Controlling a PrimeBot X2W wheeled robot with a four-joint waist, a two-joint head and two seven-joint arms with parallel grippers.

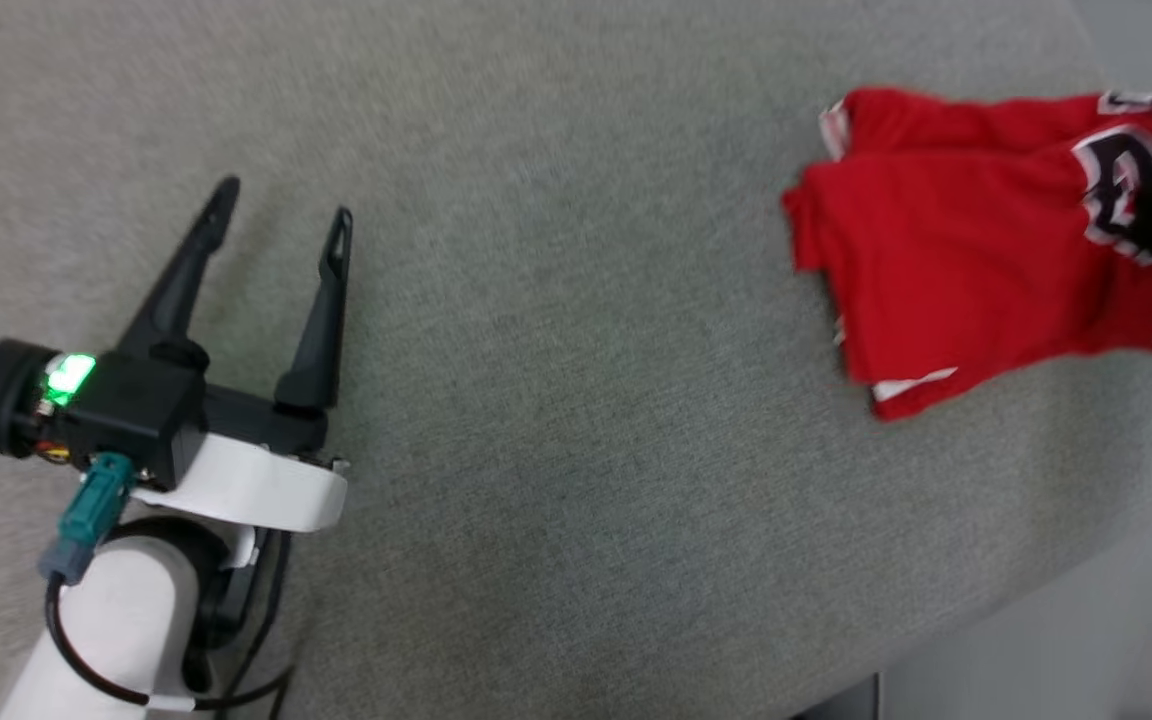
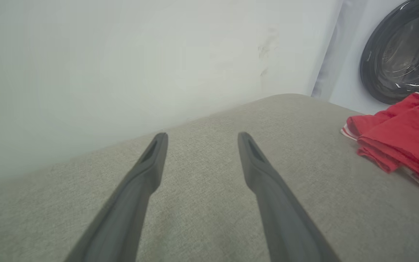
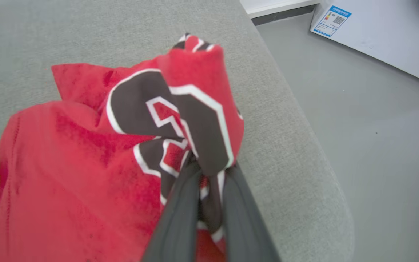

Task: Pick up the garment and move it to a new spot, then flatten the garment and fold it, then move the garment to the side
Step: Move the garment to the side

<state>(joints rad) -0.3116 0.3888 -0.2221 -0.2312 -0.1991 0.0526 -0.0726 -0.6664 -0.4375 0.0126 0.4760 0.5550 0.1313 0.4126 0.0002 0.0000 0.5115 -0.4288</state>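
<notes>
Garment lies beside cushion edge, open cushion leftward.

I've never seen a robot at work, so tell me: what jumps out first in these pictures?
The bright red garment with black, white-edged lettering stands out, bunched at the right end of the grey padded surface. The right gripper is shut on a fold of it by the lettering. At lower left in the head view, the left gripper hangs open over bare grey cloth, well apart from the garment.
</notes>
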